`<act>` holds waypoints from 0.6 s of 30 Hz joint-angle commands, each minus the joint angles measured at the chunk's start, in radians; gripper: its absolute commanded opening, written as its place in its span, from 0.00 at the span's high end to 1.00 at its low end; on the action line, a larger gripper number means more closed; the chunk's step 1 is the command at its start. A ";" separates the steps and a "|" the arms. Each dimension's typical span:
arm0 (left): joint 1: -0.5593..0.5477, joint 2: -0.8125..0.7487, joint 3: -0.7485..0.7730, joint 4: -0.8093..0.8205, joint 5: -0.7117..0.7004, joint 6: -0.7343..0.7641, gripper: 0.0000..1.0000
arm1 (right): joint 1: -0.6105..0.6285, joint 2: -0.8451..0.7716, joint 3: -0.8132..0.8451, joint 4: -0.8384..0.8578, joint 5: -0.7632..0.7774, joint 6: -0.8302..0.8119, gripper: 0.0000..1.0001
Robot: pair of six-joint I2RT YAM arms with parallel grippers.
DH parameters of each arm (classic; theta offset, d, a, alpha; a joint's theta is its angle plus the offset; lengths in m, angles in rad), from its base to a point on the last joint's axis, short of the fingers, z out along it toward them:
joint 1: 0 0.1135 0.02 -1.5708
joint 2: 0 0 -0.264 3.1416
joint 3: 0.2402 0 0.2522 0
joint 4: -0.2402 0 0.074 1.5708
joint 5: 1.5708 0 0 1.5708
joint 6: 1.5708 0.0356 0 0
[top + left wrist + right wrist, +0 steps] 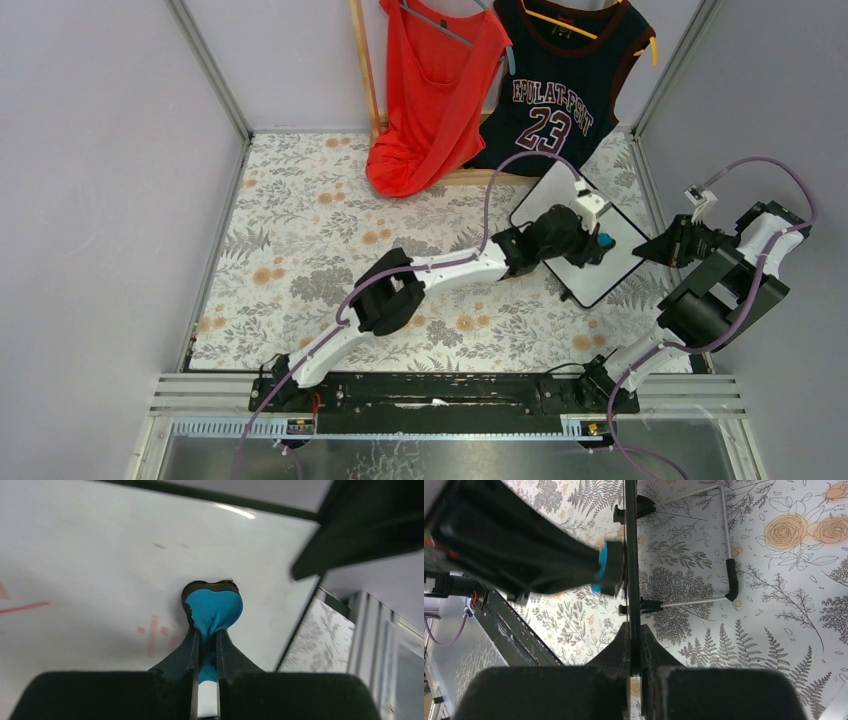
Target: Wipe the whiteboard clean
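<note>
1. Jaws of my left gripper [206, 630] are clamped on the blue eraser [215, 610], and its face is pressed flat against the whiteboard [100, 555].
2. My left arm stretches long and low from its base at the near left, diagonally across the flowered tablecloth [300, 220]. The elbow is bent mid-table and the wrist is over the middle of the board.
3. Faint red strokes [155, 635] lie just left of the eraser, and another red line [25, 607] sits near the left edge of my left wrist view.
4. The whiteboard sits on the right side of the table, toward the far half, turned at an angle to the table's edges.
5. My right arm is folded up high at the right edge, with the forearm pointing back toward the board.
6. My right gripper [633, 635] is closed on the board's thin black frame, which I see edge-on.
7. A wire stand [726, 545] juts from the board's back.
</note>
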 commanded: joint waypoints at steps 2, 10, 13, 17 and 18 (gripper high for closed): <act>-0.063 -0.029 -0.045 0.040 0.079 -0.053 1.00 | 0.030 -0.033 -0.016 -0.023 0.140 -0.059 1.00; -0.024 -0.035 -0.032 0.001 0.032 -0.002 1.00 | 0.031 -0.042 -0.026 -0.021 0.147 -0.060 1.00; 0.006 -0.035 -0.033 -0.011 0.025 0.010 1.00 | 0.031 -0.041 -0.028 -0.023 0.140 -0.062 1.00; 0.047 -0.035 -0.036 -0.032 0.006 0.032 1.00 | 0.032 -0.044 -0.034 -0.024 0.138 -0.066 1.00; 0.059 -0.035 -0.036 -0.039 0.000 0.038 1.00 | 0.032 -0.044 -0.034 -0.023 0.137 -0.066 1.00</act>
